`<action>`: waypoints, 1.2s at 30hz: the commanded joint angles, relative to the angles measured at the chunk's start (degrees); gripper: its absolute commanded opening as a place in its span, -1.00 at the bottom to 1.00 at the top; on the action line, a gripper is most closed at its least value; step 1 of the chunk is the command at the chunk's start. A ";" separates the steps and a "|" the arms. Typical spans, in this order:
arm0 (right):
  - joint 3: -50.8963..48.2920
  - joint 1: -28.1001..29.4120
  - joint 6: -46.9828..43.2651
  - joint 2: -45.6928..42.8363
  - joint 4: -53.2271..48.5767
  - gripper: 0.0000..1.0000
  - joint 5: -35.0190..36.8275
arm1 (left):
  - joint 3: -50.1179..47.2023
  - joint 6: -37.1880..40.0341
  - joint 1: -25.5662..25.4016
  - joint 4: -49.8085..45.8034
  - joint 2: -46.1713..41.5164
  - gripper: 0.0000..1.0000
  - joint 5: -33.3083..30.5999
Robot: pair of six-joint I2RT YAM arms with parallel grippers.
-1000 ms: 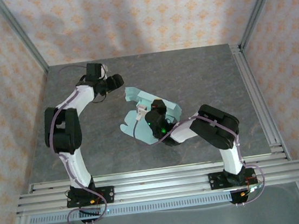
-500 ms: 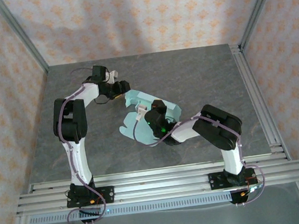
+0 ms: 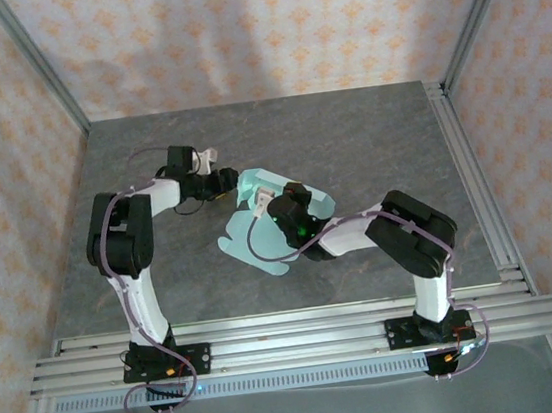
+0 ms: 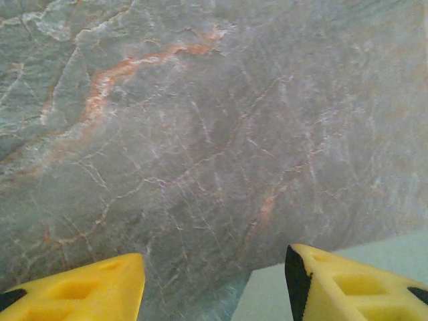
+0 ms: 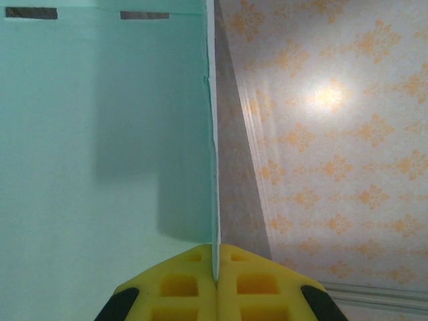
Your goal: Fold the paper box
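A: Quick status, L to R?

B: Left gripper (image 3: 228,179) first: low over the table (image 3: 367,125), at abt 11 o'clock of the paper box (image 3: 249,247), right by its far edge. Its wrist cam shows the yellow fingers (image 4: 73,289) apart w/ nothing clamped. A corner of mint card lies low in the gap, by one pad.

A: And the box itself?

B: Mid-table (top view). It's an opened-out die-cut sheet w/ rounded tabs spreading toward 7 o'clock. The far part looks raised, not flat.

A: Right side?

B: Right gripper (image 3: 264,206) reaches in from abt 4 o'clock, pads closed tight on a card panel. Its wrist cam sees that panel edge-on, running up from btw the pads, wallpaper (image 5: 334,134) beyond.

A: So how far along?

B: Early-ish, I'd judge. One panel is pinched and seemingly stood up, but no walls are locked, no tabs tucked, no closed box shape. Left to do, prob.: crease the remaining flaps, raise the sides, tuck the tabs. Can't tell which creases are already set.
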 commanded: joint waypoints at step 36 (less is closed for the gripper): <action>-0.85 0.12 -8.56 2.49 7.87 -1.00 0.94 | -13.03 1.20 -3.34 25.79 -2.96 0.04 3.16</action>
